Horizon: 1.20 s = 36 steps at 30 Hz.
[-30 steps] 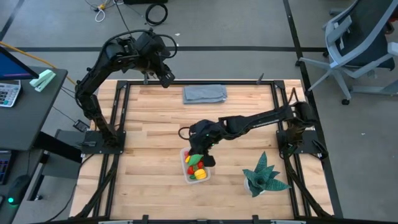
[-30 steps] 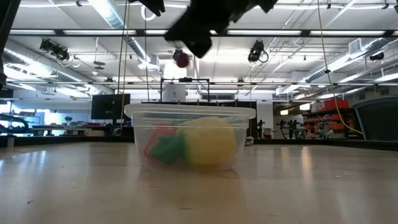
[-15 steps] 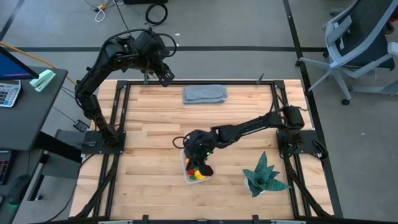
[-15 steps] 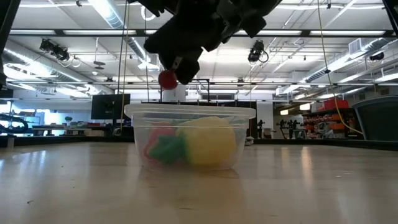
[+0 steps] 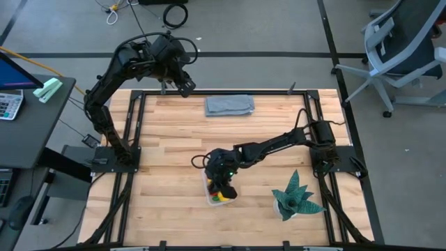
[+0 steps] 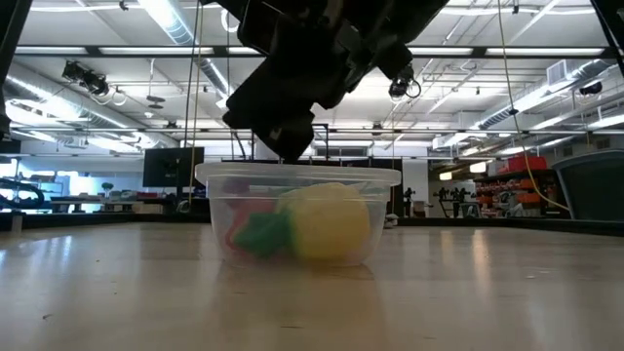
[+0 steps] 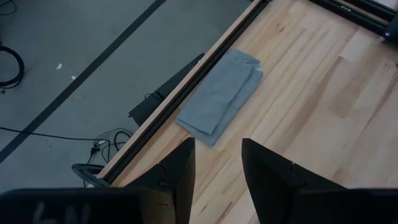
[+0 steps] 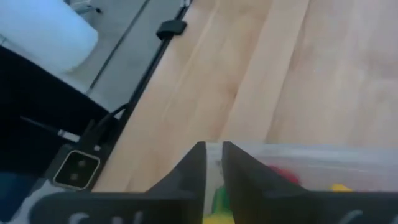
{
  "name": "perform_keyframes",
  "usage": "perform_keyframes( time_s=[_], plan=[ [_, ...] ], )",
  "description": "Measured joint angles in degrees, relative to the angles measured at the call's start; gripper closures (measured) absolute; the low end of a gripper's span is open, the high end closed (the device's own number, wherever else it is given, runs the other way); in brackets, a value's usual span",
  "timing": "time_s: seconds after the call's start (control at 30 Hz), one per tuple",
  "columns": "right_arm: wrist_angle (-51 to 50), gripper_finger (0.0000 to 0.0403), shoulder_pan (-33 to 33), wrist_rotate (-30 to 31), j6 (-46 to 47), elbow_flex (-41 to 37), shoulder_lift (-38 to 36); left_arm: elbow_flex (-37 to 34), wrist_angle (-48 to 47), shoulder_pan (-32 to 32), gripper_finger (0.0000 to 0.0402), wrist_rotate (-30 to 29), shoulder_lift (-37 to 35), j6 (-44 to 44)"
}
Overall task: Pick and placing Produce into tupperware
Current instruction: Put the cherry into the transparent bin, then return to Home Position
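Observation:
The clear tupperware (image 5: 208, 196) stands near the table's middle, toward the near edge. In the low view the tupperware (image 6: 302, 177) holds a yellow lemon (image 6: 327, 224), a green piece (image 6: 261, 234) and a red piece (image 6: 248, 207). My right gripper (image 5: 224, 187) hangs over it, fingers pointing down at the left part of the rim (image 6: 285, 151). In its wrist view the fingers (image 8: 213, 168) are almost together. The small red fruit it carried is out of sight. My left gripper (image 5: 187, 85) waits raised over the far-left corner, open (image 7: 217, 168). My right gripper comes from above, pointing down into the tupperware's mouth, its fingers (image 8: 196, 167) nearly closed on each other. The small red fruit that hung from them is hidden by the gripper and the tub's rim. Which part they pinch cannot be told.
A folded grey cloth (image 5: 229, 104) lies by the far edge; the left wrist view also shows this cloth (image 7: 219, 98). A green spiky potted plant (image 5: 295, 196) stands near the right near corner. Bare wood lies left of the tub. Black frame rails border the table.
My right gripper has moved toward the near edge and a little left, then down onto the tub's mouth. The small red fruit hanging below its fingers came down from well above the rim to just above it, then out of sight.

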Motion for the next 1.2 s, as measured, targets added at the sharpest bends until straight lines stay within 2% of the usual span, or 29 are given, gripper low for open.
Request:
perform_keyframes(
  time_s=[0.2,0.37,0.47,0.67,1.0,1.2],
  plan=[
    [-0.77,0.0290,-0.24,4.90,0.72,0.02,-0.96,0.00,-0.04,0.00,0.0266,0.00,0.00,0.44],
    [-3.37,0.0268,-3.25,5.46,5.02,0.02,-8.95,-0.09,-1.03,0.00,0.0276,0.22,-1.51,1.71],
    [-8.41,0.0266,-6.11,5.71,7.44,0.02,-17.10,-0.09,-2.75,0.00,0.0283,0.28,-4.59,1.60],
    [-22.32,0.0272,-12.99,7.61,6.20,0.07,-37.36,-0.03,-3.59,-0.07,0.0291,0.35,-14.19,-0.03],
    [-35.70,0.0284,-18.87,21.06,3.40,0.09,-68.90,0.01,-3.64,-0.07,0.0288,0.44,-33.43,1.02],
    [-39.69,0.0284,-18.88,28.00,2.82,0.22,-80.99,0.09,-3.56,-0.06,0.0299,0.38,-43.82,-6.39]
  ],
)
